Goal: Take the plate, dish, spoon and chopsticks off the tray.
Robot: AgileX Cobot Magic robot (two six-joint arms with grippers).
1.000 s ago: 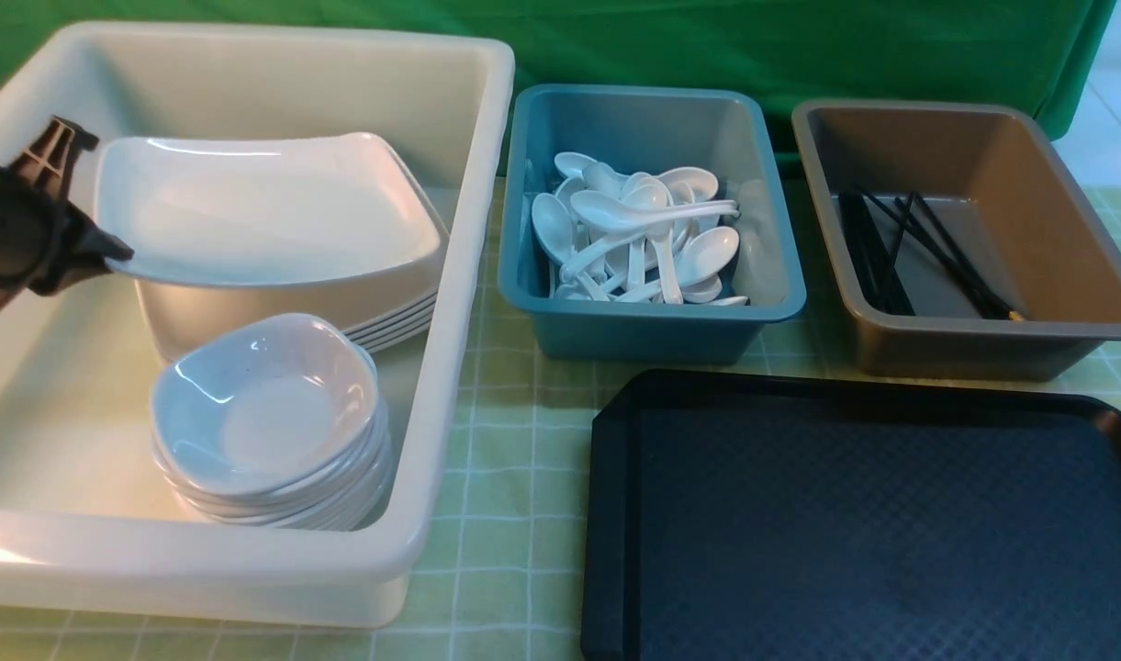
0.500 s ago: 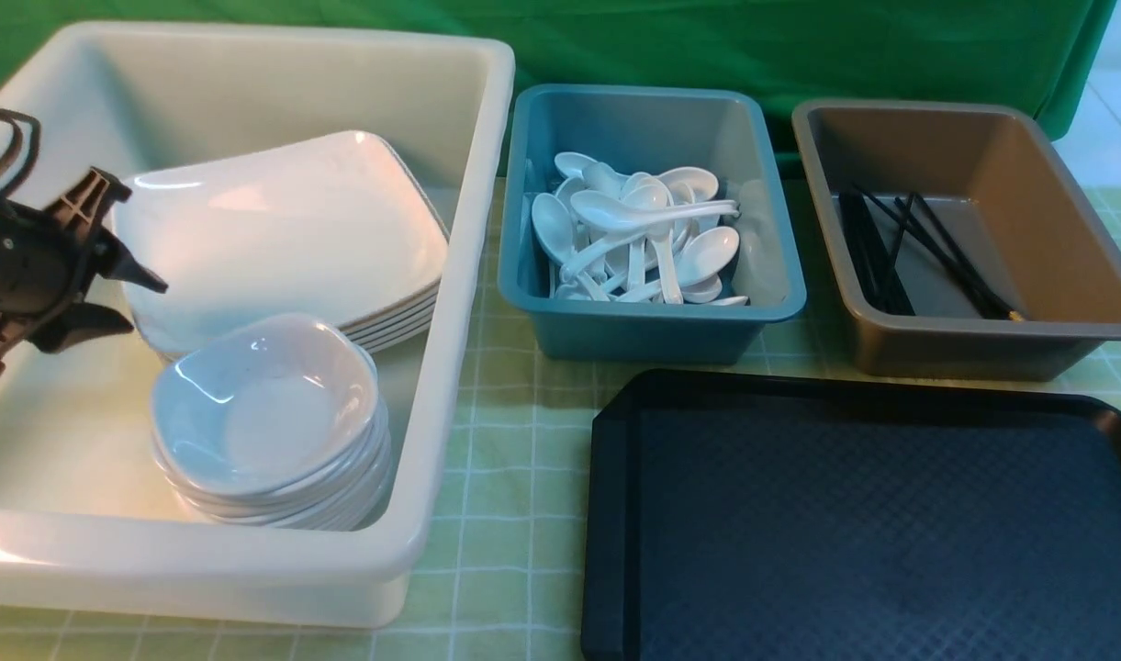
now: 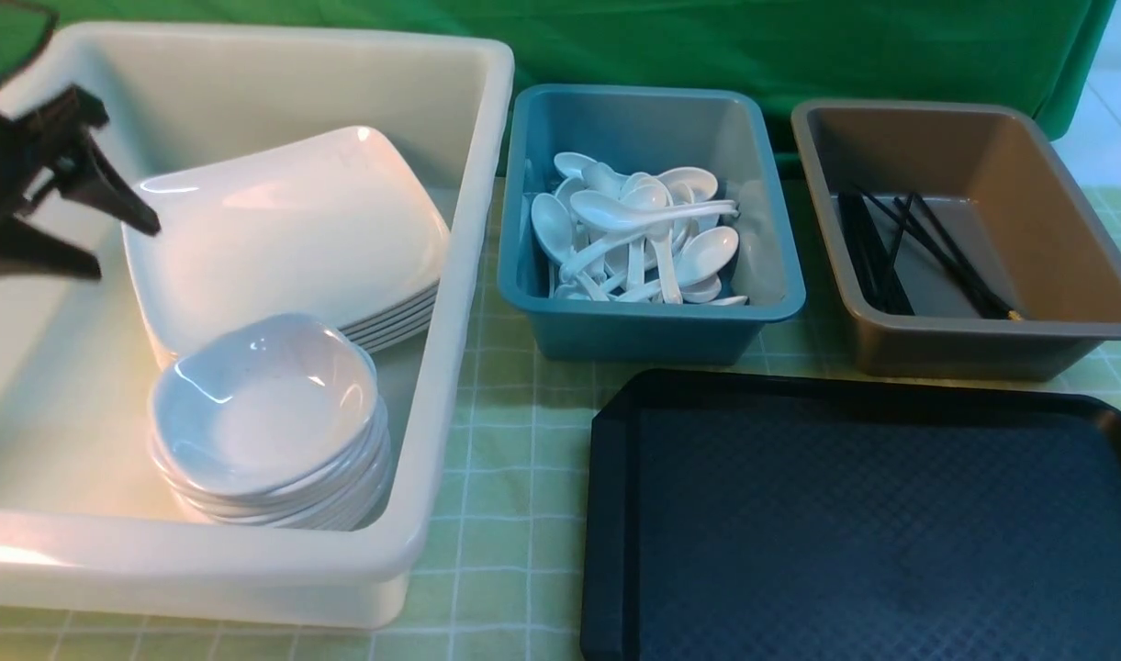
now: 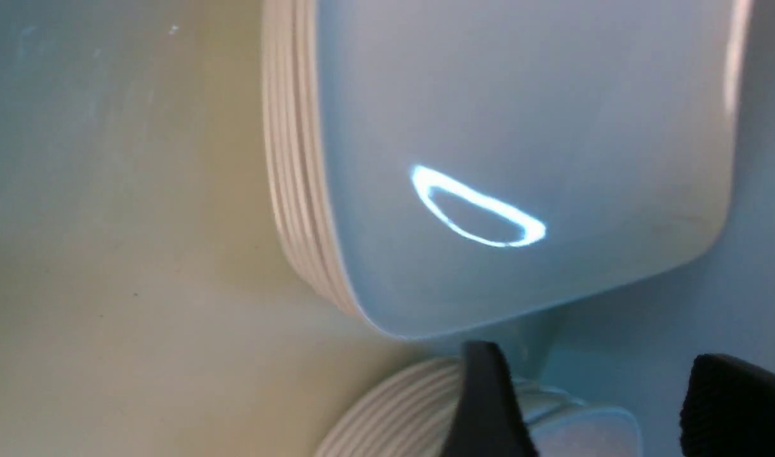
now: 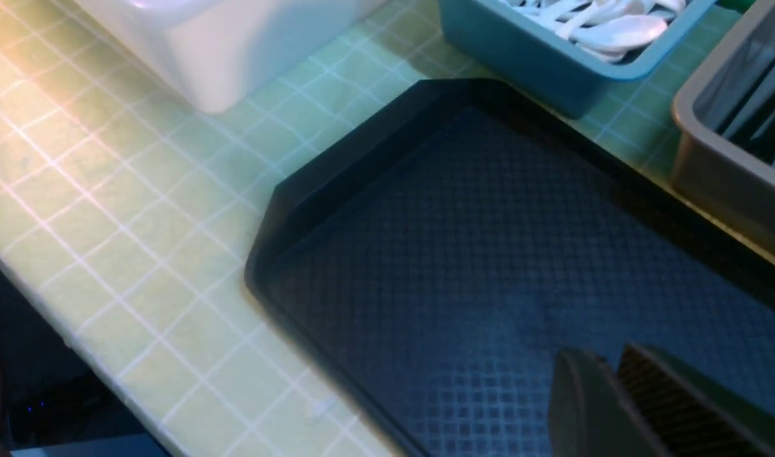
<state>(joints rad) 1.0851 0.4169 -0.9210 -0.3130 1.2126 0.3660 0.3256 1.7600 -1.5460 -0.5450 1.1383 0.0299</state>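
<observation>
Your left gripper [image 3: 110,243] has its jaws spread wide with nothing between them, poised over the left end of the cream tub [image 3: 413,542]; the right gripper [image 5: 622,387] shows only in its wrist view, jaws close together and gripping nothing, above the tray.

Nearest to you, the tray [image 3: 615,514] lies on the green checked surface [image 3: 505,459], and every part of it that you can see is bare. Its right and near edges run out of the front view, so you cannot vouch for those.

Beside it in the cream tub, a stack of small deep dishes [image 3: 266,404] sits toward you, and behind them the plate [image 3: 285,229] rests on top of a stack of like plates, clear of the jaws.

Farther back, the teal bin [image 3: 652,330] holds a heap of white spoons [image 3: 643,234]; the task's spoon presumably lies among them, though you cannot single it out. The brown bin [image 3: 964,349] holds the chopsticks [image 3: 918,248] among other black sticks.

Judging by this, the clearing looks finished: all four kinds of item are binned, and only pulling the arms back seems left.
</observation>
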